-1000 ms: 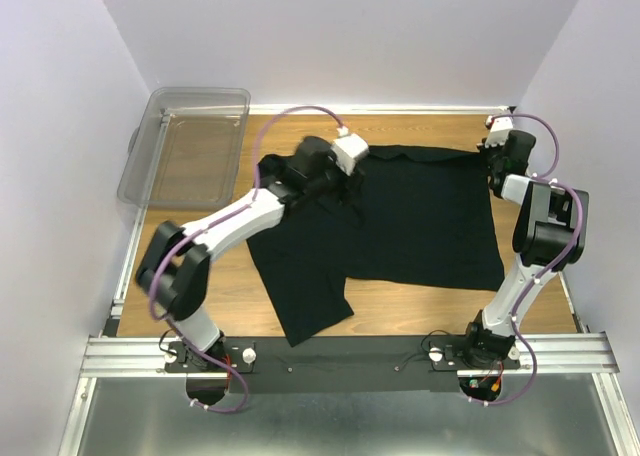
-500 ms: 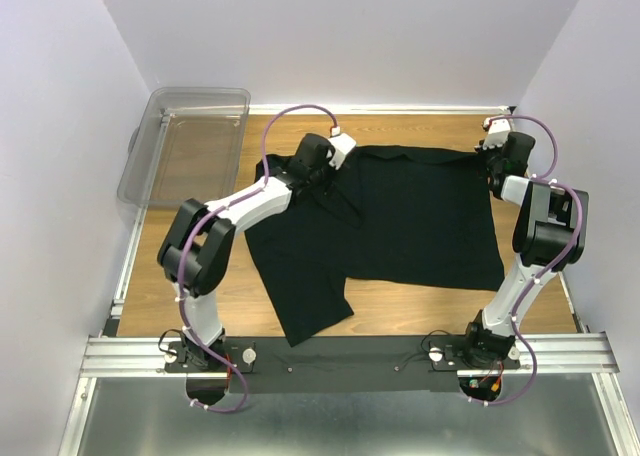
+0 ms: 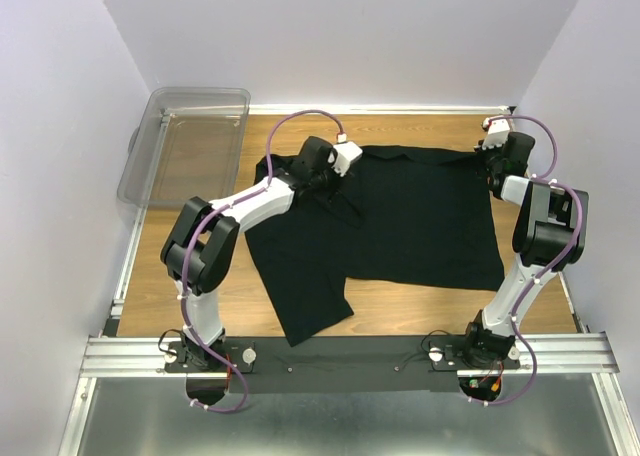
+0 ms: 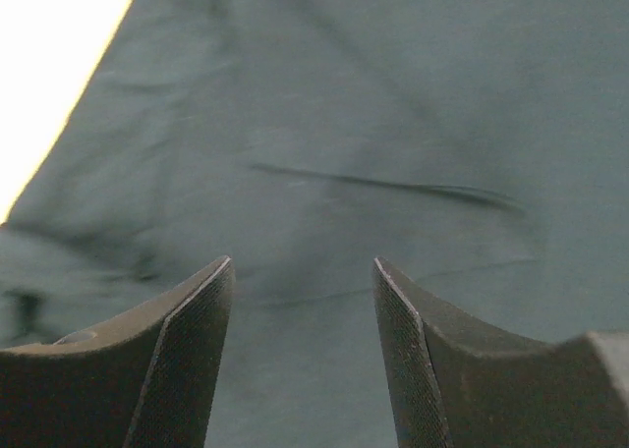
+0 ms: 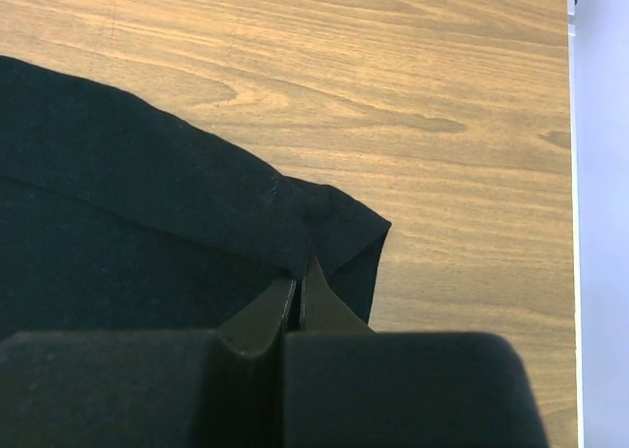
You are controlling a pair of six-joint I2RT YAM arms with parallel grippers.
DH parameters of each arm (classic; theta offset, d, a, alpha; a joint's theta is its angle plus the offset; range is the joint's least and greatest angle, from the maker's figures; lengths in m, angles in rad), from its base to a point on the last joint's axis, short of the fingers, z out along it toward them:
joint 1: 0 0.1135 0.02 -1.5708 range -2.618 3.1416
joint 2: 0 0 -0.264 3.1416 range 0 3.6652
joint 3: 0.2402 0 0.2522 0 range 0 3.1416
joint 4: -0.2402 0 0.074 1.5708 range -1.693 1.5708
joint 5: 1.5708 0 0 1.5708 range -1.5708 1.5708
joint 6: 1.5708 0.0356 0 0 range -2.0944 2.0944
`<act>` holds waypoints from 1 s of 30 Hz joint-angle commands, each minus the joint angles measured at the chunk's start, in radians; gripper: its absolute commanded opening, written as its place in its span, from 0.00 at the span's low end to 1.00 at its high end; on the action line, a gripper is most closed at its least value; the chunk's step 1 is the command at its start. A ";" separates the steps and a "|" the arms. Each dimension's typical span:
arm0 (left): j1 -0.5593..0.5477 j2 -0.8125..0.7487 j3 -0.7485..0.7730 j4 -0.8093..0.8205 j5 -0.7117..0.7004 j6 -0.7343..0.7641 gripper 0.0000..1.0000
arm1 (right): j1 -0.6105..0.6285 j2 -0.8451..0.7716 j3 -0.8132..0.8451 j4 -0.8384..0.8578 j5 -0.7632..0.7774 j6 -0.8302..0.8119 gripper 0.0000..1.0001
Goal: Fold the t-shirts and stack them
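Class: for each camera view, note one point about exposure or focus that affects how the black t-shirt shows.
Left wrist: table corner blown out white; t-shirt washed-out grey-green and soft. Right wrist: wood grain sharp, shirt nearly featureless black, the body of the right gripper blurred. Top external: even light, no harsh shadows, folds barely visible.
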 commanded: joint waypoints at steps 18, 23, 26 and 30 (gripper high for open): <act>-0.216 0.092 0.023 0.034 -0.153 -0.266 0.64 | -0.008 0.022 0.008 -0.023 -0.030 0.005 0.01; -0.217 0.123 0.047 0.014 -0.179 -0.263 0.61 | -0.008 0.024 0.013 -0.026 -0.027 0.005 0.01; -0.219 0.143 0.057 0.011 -0.162 -0.260 0.59 | -0.008 0.024 0.014 -0.026 -0.027 0.008 0.01; -0.223 0.161 0.063 0.005 -0.148 -0.257 0.57 | -0.008 0.022 0.019 -0.028 -0.027 0.010 0.01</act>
